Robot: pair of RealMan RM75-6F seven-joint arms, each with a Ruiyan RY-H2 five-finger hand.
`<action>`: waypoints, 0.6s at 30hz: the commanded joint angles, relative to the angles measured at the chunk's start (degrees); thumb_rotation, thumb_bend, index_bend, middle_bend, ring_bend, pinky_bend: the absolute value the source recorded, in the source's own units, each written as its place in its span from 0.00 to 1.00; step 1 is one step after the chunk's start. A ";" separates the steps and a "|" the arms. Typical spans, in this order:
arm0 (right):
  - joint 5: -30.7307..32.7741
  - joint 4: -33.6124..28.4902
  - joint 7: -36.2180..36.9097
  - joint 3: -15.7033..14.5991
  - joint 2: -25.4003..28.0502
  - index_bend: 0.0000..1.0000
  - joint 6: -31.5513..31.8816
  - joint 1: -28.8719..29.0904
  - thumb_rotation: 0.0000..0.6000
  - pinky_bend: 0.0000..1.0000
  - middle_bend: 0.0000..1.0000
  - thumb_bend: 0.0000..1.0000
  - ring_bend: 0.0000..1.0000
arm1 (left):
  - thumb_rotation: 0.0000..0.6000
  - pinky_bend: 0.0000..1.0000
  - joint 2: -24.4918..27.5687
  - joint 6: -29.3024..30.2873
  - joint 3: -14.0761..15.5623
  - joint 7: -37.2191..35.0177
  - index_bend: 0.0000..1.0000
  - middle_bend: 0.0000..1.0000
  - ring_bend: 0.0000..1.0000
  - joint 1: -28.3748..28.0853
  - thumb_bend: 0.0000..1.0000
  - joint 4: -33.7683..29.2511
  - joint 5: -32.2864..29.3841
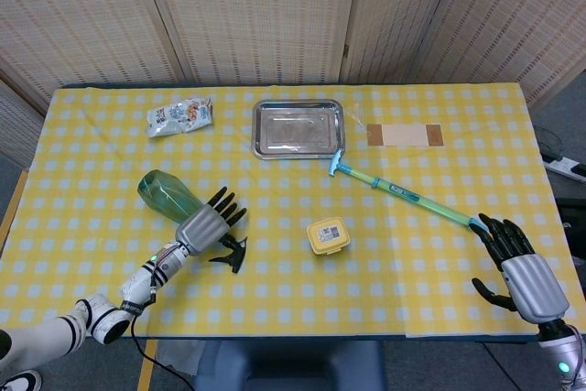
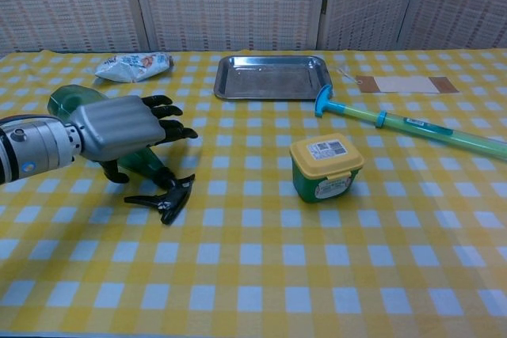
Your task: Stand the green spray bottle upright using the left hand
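Observation:
The green spray bottle (image 1: 167, 197) (image 2: 67, 101) lies on its side at the left of the yellow checked table, its black trigger head (image 1: 229, 252) (image 2: 166, 197) pointing toward the near edge. My left hand (image 1: 203, 222) (image 2: 123, 127) is down at the bottle's neck end with fingers spread and nothing visibly gripped. My right hand (image 1: 518, 266) hovers open over the table's near right edge, beside the tip of a green stick.
A small green tub with a yellow lid (image 1: 328, 235) (image 2: 325, 165) stands mid-table. A steel tray (image 1: 298, 128) (image 2: 272, 77) and a snack packet (image 1: 179, 116) (image 2: 133, 66) lie farther back. A long green stick with a blue T-head (image 1: 403, 191) (image 2: 396, 121) runs diagonally right. A paper card (image 1: 404, 135) lies beyond.

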 commanded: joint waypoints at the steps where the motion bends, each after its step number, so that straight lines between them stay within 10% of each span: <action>1: -0.09 -0.06 -0.04 -0.04 0.02 0.00 0.05 -0.03 1.00 0.00 0.00 0.34 0.00 | 1.00 0.00 0.01 0.32 0.28 -0.18 0.11 0.22 0.00 -0.08 0.21 0.00 -0.03; 18: -0.56 -0.08 0.63 -0.07 0.43 0.00 1.01 -0.39 1.00 0.00 0.00 0.34 0.00 | 1.00 0.00 -1.96 2.73 2.12 -2.72 0.32 0.40 0.05 -1.16 0.22 3.00 1.24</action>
